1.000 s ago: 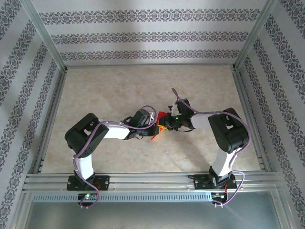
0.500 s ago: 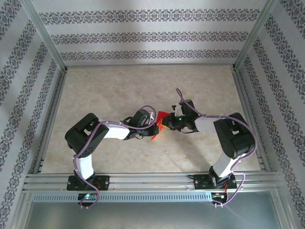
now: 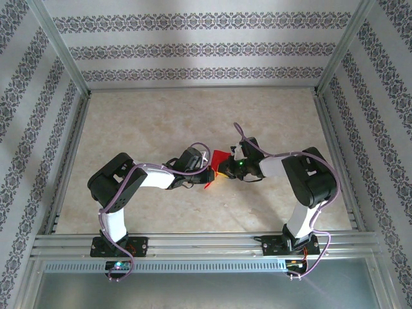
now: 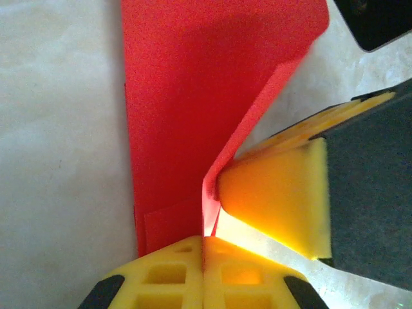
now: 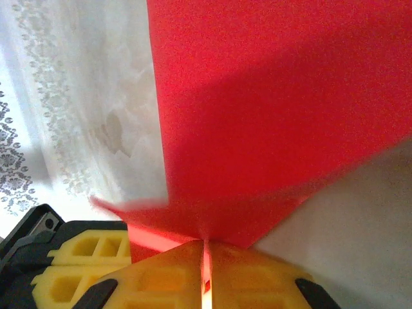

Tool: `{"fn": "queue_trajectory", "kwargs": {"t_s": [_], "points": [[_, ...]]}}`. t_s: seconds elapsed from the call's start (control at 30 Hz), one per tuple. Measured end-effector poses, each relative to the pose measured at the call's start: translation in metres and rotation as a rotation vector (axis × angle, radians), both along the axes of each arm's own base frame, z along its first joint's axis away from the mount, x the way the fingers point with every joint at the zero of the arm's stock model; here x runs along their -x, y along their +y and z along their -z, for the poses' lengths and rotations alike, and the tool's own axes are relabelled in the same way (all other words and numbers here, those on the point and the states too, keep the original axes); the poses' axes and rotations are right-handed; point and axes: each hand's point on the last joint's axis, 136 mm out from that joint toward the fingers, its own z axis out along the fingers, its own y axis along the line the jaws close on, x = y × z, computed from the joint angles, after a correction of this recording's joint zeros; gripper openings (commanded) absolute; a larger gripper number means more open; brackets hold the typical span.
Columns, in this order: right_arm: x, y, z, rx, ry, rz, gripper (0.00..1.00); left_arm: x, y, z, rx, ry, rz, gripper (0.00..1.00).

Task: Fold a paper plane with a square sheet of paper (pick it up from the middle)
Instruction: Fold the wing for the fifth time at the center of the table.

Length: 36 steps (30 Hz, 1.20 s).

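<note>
**Red sheet of paper [image 3: 217, 158] pinched by both grippers over the middle of the table [image 3: 161, 116]; folding judged partly done.**

The two arms are bent inward so that their wrists meet near the table's centre, with the sheet held between them. Whether the sheet is wholly clear of the surface cannot be told. The left gripper [image 4: 204, 239] is closed flat on the sheet's near edge, with paper nipped in the seam of its yellow pads. The right gripper [image 5: 206, 248] is likewise clamped thin on the paper, just beside the left one. In the left wrist view one side of the sheet is seen bent up along a crease, with a small doubled patch near the pads. No pointed dart shape is formed yet. The pick-up is judged complete, while most of the folds and the nose are judged left to do.
</note>
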Motion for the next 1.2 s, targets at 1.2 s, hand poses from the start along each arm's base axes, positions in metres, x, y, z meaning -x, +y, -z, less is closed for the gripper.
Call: {"fn": "queue_trajectory", "kwargs": {"t_s": [1.2], "points": [[-0.001, 0.004, 0.004, 0.043, 0.003, -0.071, 0.12, 0.019, 0.028, -0.015, -0.035, 0.131, -0.07, 0.27]]}}
